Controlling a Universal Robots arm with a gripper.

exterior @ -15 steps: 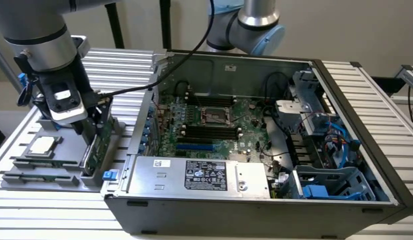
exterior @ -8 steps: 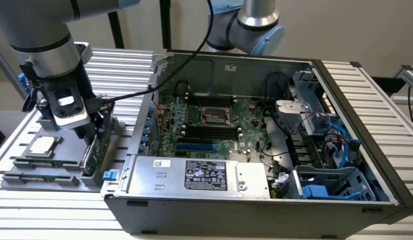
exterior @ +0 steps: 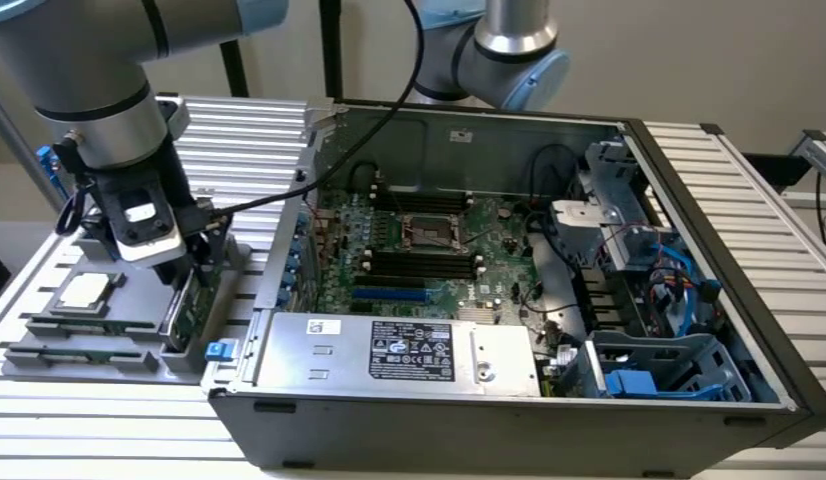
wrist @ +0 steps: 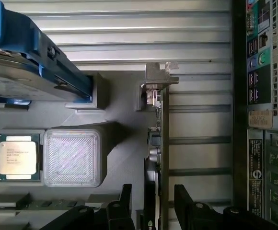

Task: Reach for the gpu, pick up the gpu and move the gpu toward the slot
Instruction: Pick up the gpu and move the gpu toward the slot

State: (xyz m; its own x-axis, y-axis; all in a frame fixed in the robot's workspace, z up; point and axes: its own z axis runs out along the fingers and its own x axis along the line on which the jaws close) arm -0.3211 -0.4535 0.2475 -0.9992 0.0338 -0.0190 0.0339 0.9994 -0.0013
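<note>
Above the grey moulded holder (exterior: 80, 355), the black two-fingered hand (wrist: 153, 194) stands open, straddling the thin green circuit-board gpu (wrist: 164, 139), which stands on edge with its silver metal bracket.

No text is legible; the power supply label (exterior: 410, 350) cannot be read.

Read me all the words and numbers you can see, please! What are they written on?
No text here can be read clearly.
On the silver power supply, the black label: print too blurred.
Beside it, the white sticker: too small.
On the square silver chip: lines of print, too small.
On the computer case, the pale label: blurred.
</note>
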